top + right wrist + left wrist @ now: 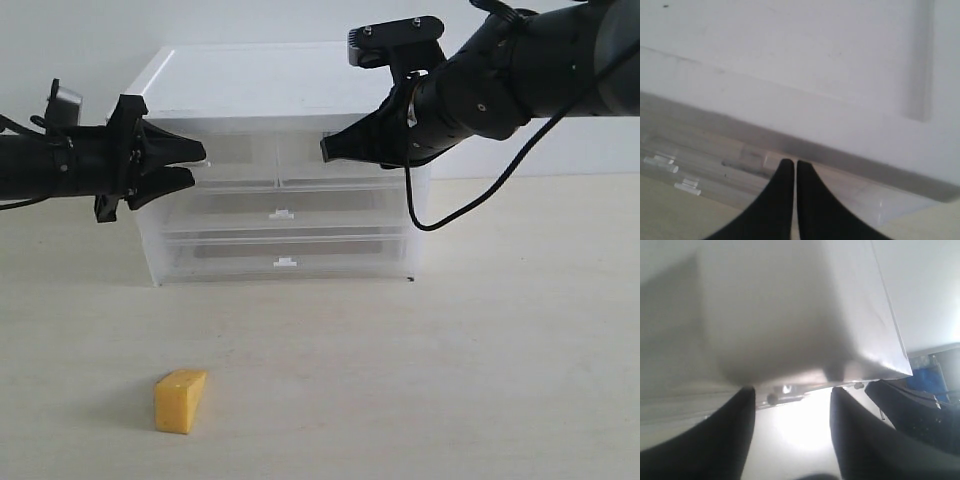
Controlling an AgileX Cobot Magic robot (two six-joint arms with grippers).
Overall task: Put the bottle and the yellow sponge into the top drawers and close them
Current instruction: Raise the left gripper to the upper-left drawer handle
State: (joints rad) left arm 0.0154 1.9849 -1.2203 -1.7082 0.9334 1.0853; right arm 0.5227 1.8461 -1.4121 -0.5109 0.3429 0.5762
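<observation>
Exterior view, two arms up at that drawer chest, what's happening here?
Both arms are at the white-topped chest, level with its top drawers. The right gripper is shut, its tip at the front of the right-hand one. The left gripper is open and empty by the chest's left side. The yellow sponge lies untouched on the table in front. The bottle is not in view; it may be inside a drawer, but that cannot be confirmed.
</observation>
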